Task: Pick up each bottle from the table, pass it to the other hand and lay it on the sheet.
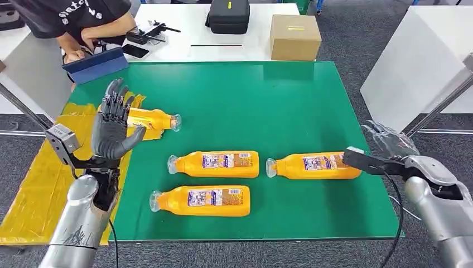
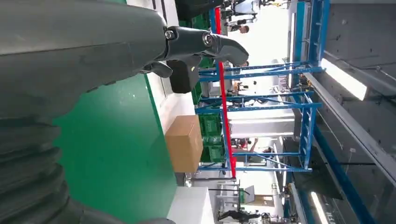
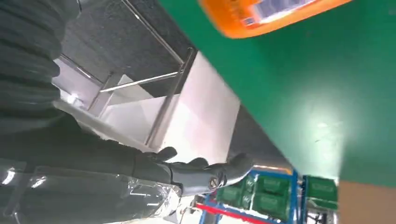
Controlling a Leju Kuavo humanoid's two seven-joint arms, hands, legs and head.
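bright even light; wrist views blurred, glary.

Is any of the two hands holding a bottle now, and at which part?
No. The left hand is raised, open and empty; the right hand is open beside the nearest bottle, gripping nothing.

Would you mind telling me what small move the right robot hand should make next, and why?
Probably close in on the nearest bottle. The right robot hand sits open beside its base at the green mat's right edge, holding nothing. One bottle already lies on the yellow sheet, and the left robot hand is raised and open.
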